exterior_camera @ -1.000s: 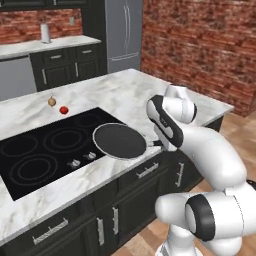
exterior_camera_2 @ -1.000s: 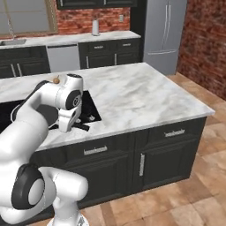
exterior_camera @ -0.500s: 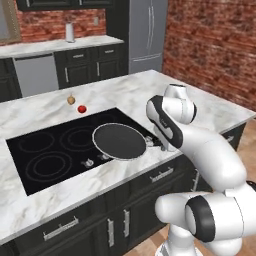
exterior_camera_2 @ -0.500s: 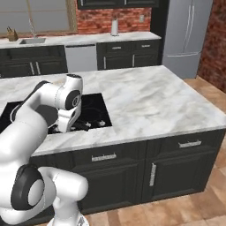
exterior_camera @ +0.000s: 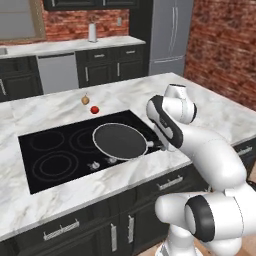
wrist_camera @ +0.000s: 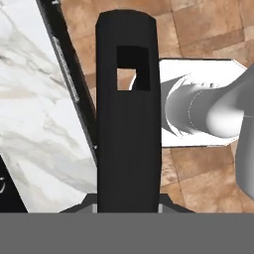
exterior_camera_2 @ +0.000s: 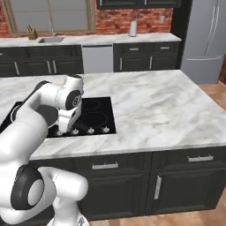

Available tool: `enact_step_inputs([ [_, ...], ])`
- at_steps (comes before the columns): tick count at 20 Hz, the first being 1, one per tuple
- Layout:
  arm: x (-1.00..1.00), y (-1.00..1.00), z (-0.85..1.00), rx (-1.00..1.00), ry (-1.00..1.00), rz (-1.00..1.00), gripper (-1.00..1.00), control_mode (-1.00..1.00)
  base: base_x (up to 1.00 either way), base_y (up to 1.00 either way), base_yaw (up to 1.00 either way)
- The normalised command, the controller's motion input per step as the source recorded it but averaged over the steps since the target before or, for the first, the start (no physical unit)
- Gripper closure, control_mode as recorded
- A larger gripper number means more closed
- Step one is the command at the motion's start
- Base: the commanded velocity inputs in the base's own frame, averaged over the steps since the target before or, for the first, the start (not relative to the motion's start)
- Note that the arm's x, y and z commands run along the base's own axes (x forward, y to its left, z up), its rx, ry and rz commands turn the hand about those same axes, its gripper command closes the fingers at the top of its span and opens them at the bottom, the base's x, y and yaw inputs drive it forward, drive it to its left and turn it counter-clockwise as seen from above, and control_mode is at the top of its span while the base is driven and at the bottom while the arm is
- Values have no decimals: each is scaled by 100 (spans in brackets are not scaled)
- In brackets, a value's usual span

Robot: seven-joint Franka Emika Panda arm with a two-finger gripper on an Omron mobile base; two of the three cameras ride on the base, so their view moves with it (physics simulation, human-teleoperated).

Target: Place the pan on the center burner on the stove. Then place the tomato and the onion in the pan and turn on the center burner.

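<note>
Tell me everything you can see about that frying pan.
The pan is a shallow round one, dark grey inside with a lighter metallic rim. It sits level over the right part of the black stove, empty. Its short black handle, with a hanging hole near the end, points to the right, and the gripper is shut on it.

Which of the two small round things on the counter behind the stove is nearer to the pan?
The tomato, the red ball. It lies closer to the pan than the tan onion, which sits just beyond it, farther from the stove.
</note>
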Motion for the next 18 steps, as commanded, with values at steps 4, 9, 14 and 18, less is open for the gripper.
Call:
enact_step_inputs([
  [4,0,0,0,0,0,0,100,100,44,-16,26],
  [9,0,0,0,0,0,0,100,100,43,-18,25],
  [14,0,0,0,0,0,0,100,100,35,-19,24],
  [18,0,0,0,0,0,0,100,100,25,-16,21],
])
